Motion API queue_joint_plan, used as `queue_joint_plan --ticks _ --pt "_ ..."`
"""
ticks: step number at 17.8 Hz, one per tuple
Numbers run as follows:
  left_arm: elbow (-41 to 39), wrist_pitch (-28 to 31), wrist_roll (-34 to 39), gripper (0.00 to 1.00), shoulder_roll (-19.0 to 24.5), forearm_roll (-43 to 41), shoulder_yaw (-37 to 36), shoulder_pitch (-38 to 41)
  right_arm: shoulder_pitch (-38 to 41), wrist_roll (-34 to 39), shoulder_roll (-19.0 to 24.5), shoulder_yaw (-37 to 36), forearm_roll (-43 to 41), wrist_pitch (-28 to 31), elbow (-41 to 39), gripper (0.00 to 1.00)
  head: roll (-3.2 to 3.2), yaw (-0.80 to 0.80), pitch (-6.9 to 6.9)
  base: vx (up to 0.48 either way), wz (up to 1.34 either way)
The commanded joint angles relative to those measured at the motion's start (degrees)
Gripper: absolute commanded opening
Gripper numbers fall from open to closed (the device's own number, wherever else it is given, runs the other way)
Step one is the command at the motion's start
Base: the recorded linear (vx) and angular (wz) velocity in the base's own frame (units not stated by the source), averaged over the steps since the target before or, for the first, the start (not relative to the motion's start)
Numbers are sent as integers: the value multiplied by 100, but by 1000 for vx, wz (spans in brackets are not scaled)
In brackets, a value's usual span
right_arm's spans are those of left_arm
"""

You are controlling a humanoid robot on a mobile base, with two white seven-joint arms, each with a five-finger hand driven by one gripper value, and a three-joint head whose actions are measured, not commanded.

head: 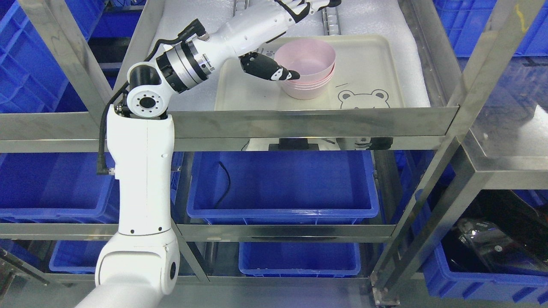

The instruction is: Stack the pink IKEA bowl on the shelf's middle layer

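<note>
We read no writing, only a bear drawing [364, 99] on the tray [385, 51].
Our left hand [274, 38] (fingers spread, gripping nothing) straddles the stacked pink bowls [306, 68], thumb at the rim.

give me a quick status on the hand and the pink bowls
Left robot hand spread open over the pink bowl stack, thumb at the rim, no grasp. Stack nested on cream tray. Nothing in the way.
</note>
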Motion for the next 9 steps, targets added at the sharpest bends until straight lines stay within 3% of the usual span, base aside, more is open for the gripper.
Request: queue_joint_plan --ticks 1,5,9 --pt "-297 -29 64 100 100 1154 -1832 1104 131 1 -100 0 0 3 -100 100 0 0 0 0 0" --pt "-403 -442 63 100 100 1145 -2951 1949 131 1 -100 0 0 3 -100 100 0 0 0 0 0" --pt "-395 -442 81 100 100 1110 -3006 2907 131 1 -100 0 0 3 -100 100 0 0 0 0 0"
